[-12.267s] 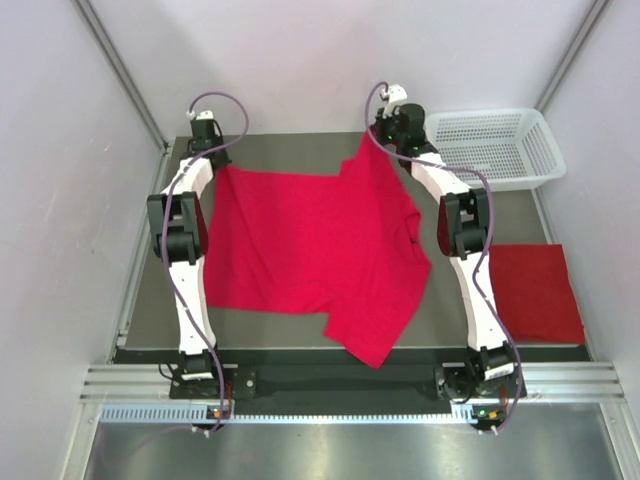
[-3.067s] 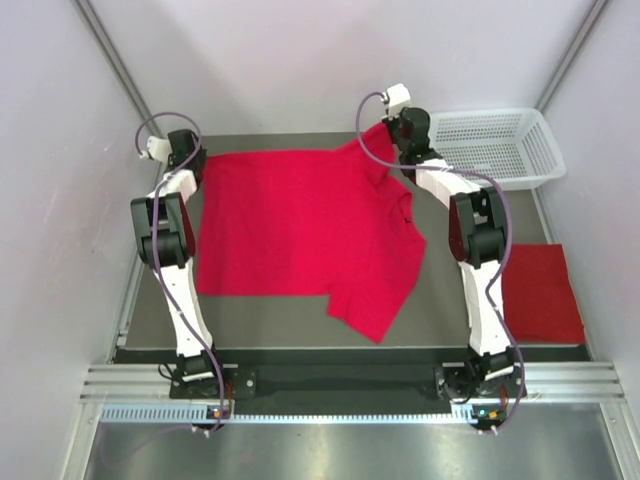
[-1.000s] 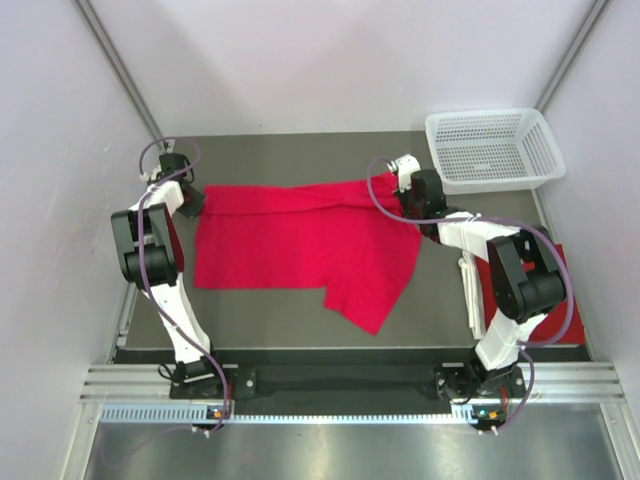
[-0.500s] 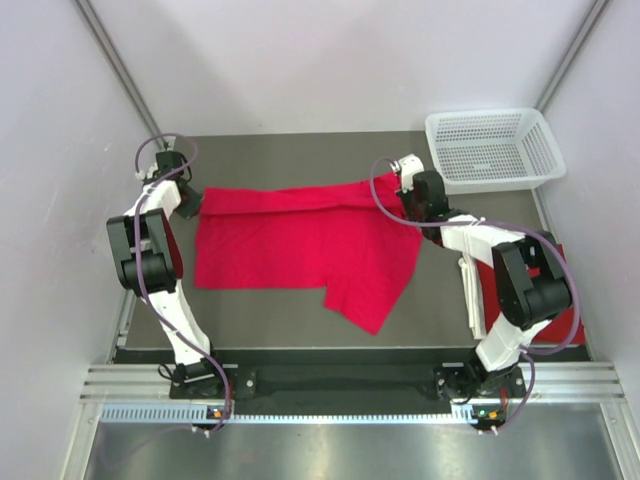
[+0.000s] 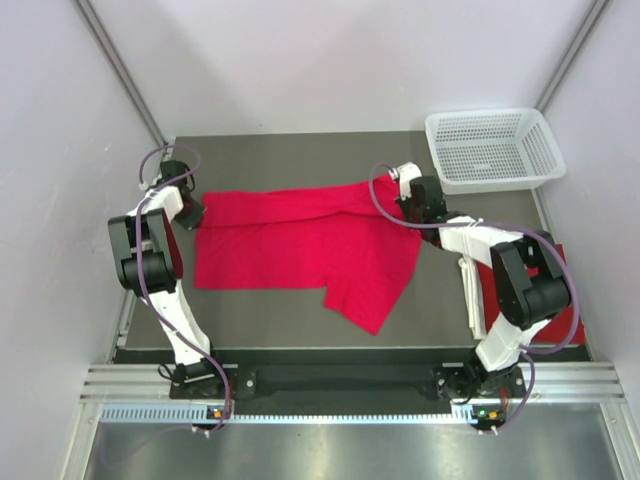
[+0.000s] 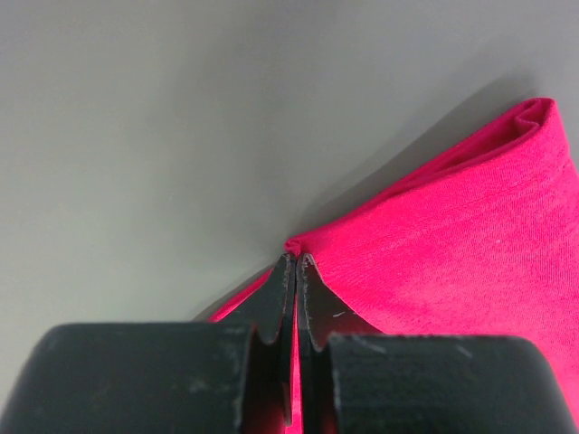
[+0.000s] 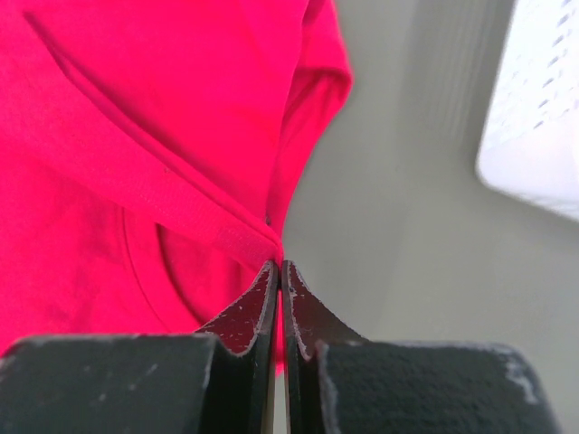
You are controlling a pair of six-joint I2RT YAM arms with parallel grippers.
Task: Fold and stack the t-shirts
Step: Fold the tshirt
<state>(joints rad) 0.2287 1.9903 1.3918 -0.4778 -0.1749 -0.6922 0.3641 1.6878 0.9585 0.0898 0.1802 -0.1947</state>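
Observation:
A bright red t-shirt (image 5: pixel 300 245) lies spread on the dark table (image 5: pixel 290 155), its far edge doubled over toward the near side. My left gripper (image 5: pixel 192 217) is shut on the shirt's far left corner; in the left wrist view the fingertips (image 6: pixel 297 259) pinch a point of red cloth (image 6: pixel 452 235). At the far right corner my right gripper (image 5: pixel 407 208) is shut on the shirt; the right wrist view shows its tips (image 7: pixel 279 264) clamped on a hemmed edge of the cloth (image 7: pixel 136 136). One sleeve trails toward the near edge (image 5: pixel 365 305).
A white mesh basket (image 5: pixel 490 150) stands at the back right and appears blurred in the right wrist view (image 7: pixel 543 117). A second, folded red t-shirt (image 5: pixel 566 322) lies at the right edge, partly behind my right arm. Grey walls close in on both sides.
Both grippers have carried the shirt's far edge from the back of the table toward the near side, doubling it over the body. In the last second they shifted only slightly.

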